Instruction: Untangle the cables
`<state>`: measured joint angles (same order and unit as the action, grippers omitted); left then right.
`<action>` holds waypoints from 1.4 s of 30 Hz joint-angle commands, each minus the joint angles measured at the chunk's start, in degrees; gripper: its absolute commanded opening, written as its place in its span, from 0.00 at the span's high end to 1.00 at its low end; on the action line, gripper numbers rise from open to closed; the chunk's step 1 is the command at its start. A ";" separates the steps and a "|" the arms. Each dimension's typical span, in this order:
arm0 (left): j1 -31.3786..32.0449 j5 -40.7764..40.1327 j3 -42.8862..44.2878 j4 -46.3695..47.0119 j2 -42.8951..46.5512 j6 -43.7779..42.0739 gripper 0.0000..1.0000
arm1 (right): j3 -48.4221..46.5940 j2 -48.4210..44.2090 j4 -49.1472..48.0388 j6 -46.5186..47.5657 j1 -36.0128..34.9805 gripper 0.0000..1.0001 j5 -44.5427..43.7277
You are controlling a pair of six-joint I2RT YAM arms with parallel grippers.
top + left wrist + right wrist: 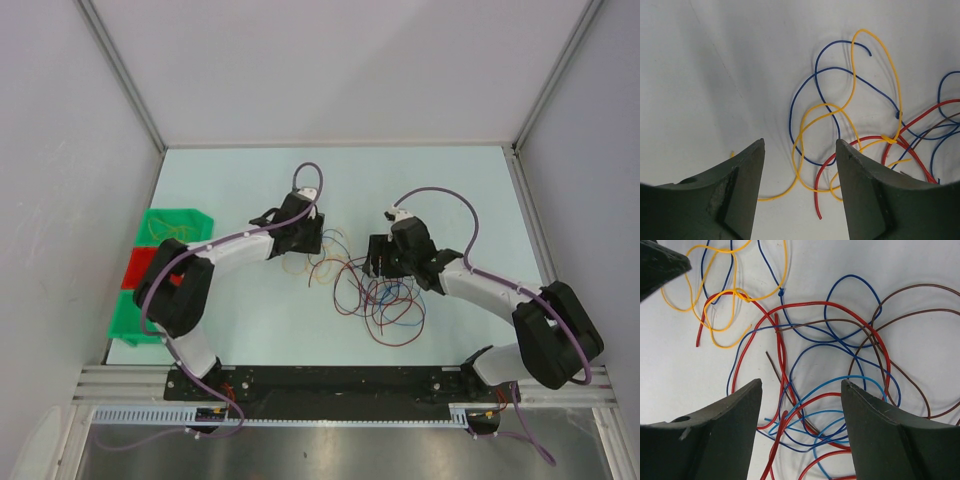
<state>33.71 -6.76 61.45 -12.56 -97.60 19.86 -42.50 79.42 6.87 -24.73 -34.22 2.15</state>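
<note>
The cables [385, 300] lie in a loose tangle on the pale table between my two arms. My left gripper [303, 240] hangs open just above the tangle's left edge. In the left wrist view its jaws [800, 145] frame a yellow cable [888, 139], a red cable's free end [817, 190] and a blue loop [790, 120], gripping none. My right gripper [382, 262] is open above the denser part. Red [815, 303], dark blue [855, 276], light blue [850, 377] and brown [920, 286] cables cross under its jaws [801, 385].
A green bin [160, 225] with a red compartment [140, 265] sits at the table's left edge. Grey walls close in the left, back and right. A metal rail [340, 385] carries both arm bases at the near edge. A left gripper finger [660, 265] shows in the right wrist view.
</note>
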 commanded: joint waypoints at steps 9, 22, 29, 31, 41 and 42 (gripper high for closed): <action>1.27 -3.08 1.30 1.83 -4.70 -0.35 0.58 | 1.28 -0.93 -5.03 0.56 3.72 0.30 6.54; 1.88 -8.09 11.65 -10.02 3.55 0.18 1.00 | 1.54 -0.49 -5.56 0.21 5.21 0.30 8.57; 1.88 -10.99 21.59 -18.89 9.62 -1.49 1.00 | 1.63 -0.49 -5.56 0.12 5.39 0.30 8.75; 1.79 -11.86 25.27 -20.31 10.93 -2.27 1.00 | 1.63 -0.58 -5.56 0.03 5.39 0.30 8.75; 1.71 -18.01 37.51 -26.64 12.96 -5.62 1.00 | 1.54 -0.40 -5.38 -0.14 5.56 0.30 8.66; 1.71 -18.63 38.04 -26.90 12.88 -5.88 1.00 | 1.63 -0.40 -5.29 -0.14 5.56 0.30 8.66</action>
<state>35.24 -21.06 95.24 -35.99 -86.54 16.86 -41.06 79.42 3.31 -24.80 -28.99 10.63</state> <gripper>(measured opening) 0.007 0.698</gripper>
